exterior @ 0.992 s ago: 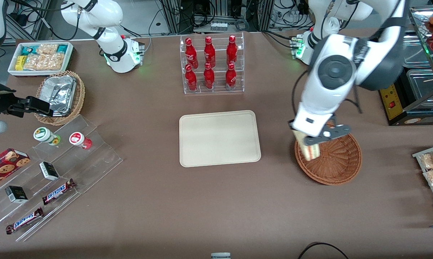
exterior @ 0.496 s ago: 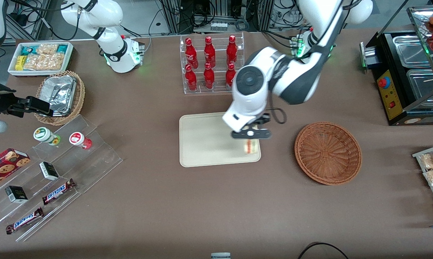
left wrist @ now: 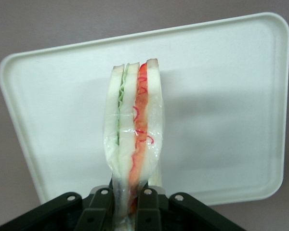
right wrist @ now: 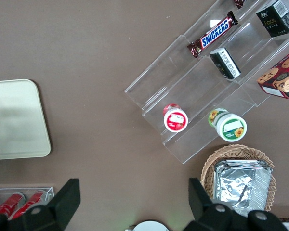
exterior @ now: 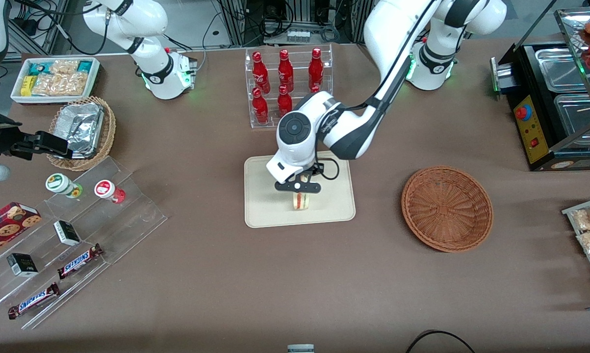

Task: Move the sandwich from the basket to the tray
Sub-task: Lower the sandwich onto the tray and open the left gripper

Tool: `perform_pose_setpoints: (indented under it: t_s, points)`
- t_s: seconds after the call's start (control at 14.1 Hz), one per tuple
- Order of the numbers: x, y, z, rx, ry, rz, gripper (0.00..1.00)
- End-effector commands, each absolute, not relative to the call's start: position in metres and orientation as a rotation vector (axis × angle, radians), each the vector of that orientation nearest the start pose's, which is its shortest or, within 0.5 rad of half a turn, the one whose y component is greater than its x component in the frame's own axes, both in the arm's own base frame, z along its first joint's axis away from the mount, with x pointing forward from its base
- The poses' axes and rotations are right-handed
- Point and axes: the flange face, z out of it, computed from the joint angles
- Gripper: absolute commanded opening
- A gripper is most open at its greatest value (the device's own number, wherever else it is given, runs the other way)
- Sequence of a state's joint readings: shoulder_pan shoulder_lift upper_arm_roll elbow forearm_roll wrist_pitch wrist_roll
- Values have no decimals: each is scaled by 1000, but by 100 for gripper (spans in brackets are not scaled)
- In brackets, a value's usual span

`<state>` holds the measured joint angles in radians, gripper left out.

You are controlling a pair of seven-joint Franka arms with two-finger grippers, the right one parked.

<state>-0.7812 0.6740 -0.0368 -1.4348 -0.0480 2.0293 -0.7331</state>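
Toward the parked arm's end of the table, a white bin [exterior: 54, 78] holds packaged snacks, and nearer the front camera a tan wicker basket [exterior: 108, 134] carries crumpled silver foil. Nearer again, a clear stepped stand [exterior: 79, 235] bears two small lidded cups, dark boxes and Snickers bars.

At mid-table a clear rack [exterior: 289, 88] holds red bottles. Just nearer the camera lies the cream tray [exterior: 270, 211], bare apart from what hangs over it. The gripper [exterior: 298, 192] hovers above the tray's middle, its fingers [left wrist: 147, 204] pinching the sandwich [exterior: 300, 200] by one end. In the left wrist view the sandwich [left wrist: 132, 139] points toward the tray [left wrist: 221, 96], wrapped in clear film, with green and red filling between pale bread. Whether it touches the tray cannot be told.

Toward the working arm's end, well apart from the tray, sits the reddish-brown basket [exterior: 447, 208] with nothing in it.
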Motion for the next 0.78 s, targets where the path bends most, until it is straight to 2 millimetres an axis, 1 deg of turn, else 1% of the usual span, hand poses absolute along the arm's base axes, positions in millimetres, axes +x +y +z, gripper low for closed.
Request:
perform_pose_setpoints:
  t_s: [0.0, 0.07, 0.21, 0.35, 0.43, 0.57, 0.64, 0.71]
  points:
    - [493, -528, 278, -3159, -34, 166, 0]
    - [487, -534, 271, -3151, -63, 176, 0]
    - [482, -535, 260, -3133, -124, 193, 0]
    - [478, -535, 250, -3115, -107, 211, 0]
    - [471, -539, 245, -3107, -91, 219, 0]
    - [467, -541, 240, -3099, -72, 223, 0]
    - [466, -542, 236, -3094, -68, 228, 9]
    - [466, -541, 237, -3090, -69, 229, 44]
